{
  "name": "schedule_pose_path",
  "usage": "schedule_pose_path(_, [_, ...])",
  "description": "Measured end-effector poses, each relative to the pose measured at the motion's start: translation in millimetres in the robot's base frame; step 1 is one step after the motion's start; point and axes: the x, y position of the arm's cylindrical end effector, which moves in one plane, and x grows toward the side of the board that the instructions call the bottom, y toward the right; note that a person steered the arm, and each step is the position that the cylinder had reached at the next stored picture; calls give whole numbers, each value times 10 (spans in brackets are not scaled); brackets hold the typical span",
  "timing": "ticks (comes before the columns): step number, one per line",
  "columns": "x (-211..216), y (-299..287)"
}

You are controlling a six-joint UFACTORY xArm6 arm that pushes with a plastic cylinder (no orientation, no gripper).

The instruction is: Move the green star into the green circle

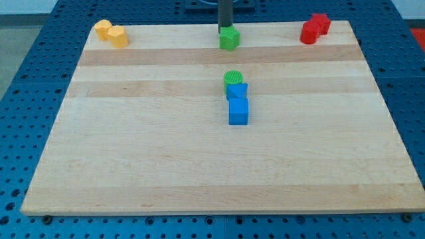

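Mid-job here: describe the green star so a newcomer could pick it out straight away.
Look along the top edge of the wooden board, near its middle. The green star sits there, right under my tip. The green circle lies lower, touching the blue blocks.

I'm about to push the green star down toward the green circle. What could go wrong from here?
1. My tip sits at the green star's top edge, slightly toward the view's left; an off-centre push could spin the star and let it slip sideways.
2. The green circle touches a blue block, with a blue cube just below. Pushing too far would likely shove that whole stack down the board.
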Motion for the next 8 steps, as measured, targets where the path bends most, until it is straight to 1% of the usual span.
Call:
schedule_pose_path(2, [618,1])
schedule_pose_path(4, [757,-3])
schedule_pose_path(5, [902,-3])
schedule_pose_path(7, [904,-23])
schedule_pose_path(8, [762,-23])
